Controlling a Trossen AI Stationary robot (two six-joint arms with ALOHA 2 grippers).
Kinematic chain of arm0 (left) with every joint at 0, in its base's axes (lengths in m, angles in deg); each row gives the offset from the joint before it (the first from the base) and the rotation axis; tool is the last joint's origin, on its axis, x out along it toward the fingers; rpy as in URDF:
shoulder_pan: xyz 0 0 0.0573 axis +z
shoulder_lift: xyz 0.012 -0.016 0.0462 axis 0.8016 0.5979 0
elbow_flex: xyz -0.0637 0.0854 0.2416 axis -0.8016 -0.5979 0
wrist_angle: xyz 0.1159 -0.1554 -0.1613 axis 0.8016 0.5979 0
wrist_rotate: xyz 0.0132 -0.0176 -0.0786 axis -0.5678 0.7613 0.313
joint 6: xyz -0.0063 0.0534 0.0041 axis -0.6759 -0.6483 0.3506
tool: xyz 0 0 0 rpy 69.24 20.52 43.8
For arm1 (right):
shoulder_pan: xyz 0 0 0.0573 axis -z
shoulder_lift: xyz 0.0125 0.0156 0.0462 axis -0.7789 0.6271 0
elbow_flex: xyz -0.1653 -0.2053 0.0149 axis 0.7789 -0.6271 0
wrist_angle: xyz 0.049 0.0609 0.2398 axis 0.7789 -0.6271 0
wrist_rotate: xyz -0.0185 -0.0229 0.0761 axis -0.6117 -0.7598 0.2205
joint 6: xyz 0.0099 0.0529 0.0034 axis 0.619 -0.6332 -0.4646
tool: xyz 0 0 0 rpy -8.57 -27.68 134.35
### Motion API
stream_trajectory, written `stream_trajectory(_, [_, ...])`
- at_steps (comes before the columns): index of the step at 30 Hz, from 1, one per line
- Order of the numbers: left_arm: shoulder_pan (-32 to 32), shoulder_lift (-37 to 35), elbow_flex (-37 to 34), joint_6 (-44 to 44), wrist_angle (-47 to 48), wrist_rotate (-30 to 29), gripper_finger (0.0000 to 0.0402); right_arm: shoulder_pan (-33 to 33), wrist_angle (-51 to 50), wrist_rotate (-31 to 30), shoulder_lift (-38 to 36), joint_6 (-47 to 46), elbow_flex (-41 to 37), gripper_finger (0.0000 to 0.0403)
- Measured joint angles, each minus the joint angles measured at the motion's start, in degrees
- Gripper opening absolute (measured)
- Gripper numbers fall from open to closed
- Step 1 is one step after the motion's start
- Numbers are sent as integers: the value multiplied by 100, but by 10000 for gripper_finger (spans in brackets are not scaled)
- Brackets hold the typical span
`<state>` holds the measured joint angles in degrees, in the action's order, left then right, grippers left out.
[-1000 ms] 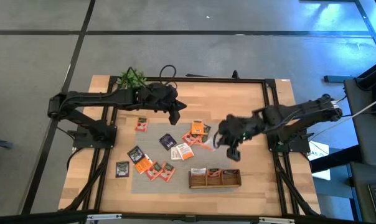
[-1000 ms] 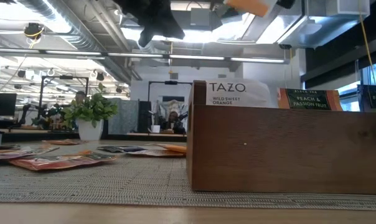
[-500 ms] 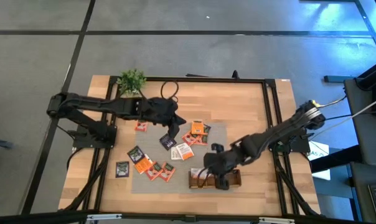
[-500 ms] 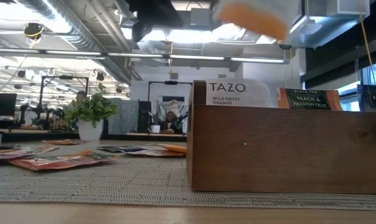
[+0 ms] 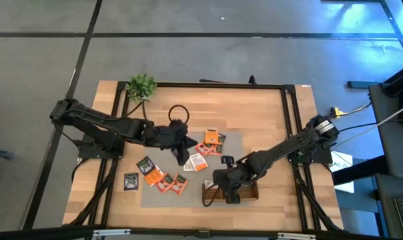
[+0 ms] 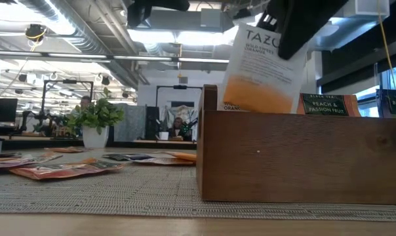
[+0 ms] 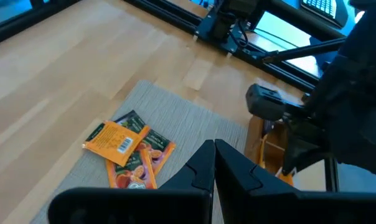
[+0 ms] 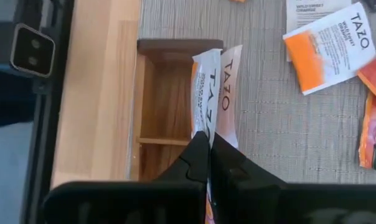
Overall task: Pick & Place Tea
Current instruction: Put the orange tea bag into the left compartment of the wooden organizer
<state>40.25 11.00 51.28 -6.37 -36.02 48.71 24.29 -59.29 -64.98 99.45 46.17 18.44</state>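
lighting is even and bright over the table (image 5: pixel 268 107) in the high view, with soft shadows only. in the low view, ceiling lights (image 6: pixel 185 36) glare white from above and blow out the upper middle; the room behind is softly out of focus, and the mat (image 6: pixel 119 190) in the foreground is blurred. the right window (image 6: pixel 395 78) shows blue daylight. both wrist views are sharp, with no glare.

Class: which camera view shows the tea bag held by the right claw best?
The low view: the tea bag hangs facing us, label readable. The right wrist view shows it at a steep slant; in the high view the arm hides it.
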Motion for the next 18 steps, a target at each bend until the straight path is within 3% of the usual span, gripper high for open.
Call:
stream_trajectory(7, [-207, 0, 0, -11, 4, -369, 6, 0, 21, -110, -4, 165, -39, 7])
stream_trajectory(18, [-232, 0, 0, -5, 4, -388, 6, 0, 14, -153, -4, 188, -39, 8])
